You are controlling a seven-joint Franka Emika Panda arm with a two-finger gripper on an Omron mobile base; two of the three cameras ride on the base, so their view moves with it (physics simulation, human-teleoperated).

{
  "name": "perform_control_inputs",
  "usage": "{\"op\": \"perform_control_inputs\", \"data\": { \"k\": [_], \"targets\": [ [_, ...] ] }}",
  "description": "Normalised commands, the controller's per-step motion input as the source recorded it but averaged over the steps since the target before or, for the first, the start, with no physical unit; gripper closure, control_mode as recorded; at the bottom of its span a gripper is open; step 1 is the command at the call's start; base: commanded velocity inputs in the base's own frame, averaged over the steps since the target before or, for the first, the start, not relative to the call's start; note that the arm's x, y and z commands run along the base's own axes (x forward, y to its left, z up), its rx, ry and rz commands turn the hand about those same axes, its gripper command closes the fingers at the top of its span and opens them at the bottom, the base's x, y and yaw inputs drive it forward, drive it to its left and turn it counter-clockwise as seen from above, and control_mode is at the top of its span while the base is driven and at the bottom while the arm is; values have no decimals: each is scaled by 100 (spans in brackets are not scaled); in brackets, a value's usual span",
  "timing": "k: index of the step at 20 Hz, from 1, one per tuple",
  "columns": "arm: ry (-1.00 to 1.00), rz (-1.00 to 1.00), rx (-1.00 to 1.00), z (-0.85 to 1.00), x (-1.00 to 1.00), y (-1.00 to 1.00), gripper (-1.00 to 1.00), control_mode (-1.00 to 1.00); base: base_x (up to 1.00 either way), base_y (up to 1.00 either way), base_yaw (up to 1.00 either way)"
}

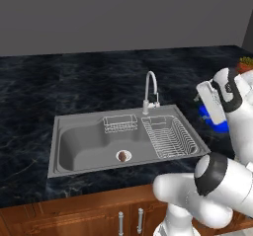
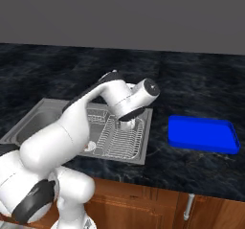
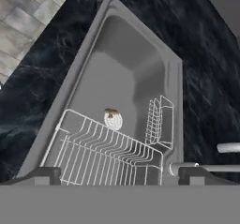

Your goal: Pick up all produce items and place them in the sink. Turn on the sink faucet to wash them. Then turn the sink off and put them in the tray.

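Note:
A small brown produce item lies at the round drain on the floor of the grey sink; the hand view looks down on the same lump. My gripper hangs open above the wire rack in the sink's right part, its fingertips spread wide with nothing between them. The sink faucet rises behind the basin, and its silver spout lies close by the right fingertip. No water shows at its spout. The blue tray rests bare on the counter right of the sink.
A small wire basket hangs at the sink's back wall. Dark marble counter surrounds the basin, with wooden cabinet fronts below. A potted plant stands at the far right.

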Motion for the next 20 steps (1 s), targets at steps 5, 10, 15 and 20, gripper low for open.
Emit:
{"op": "perform_control_inputs", "data": {
  "k": [5, 10, 15, 20],
  "targets": [
    [3, -28, -8, 3, -51, 52, -100, -100, 0, 0, 0],
    [8, -32, -7, 0, -27, 62, -100, -100, 0, 0, 0],
    [6, -33, -7, 0, -8, 70, -100, -100, 0, 0, 0],
    [3, -33, -7, 0, -6, 75, -100, -100, 0, 0, 0]
  ]
}}
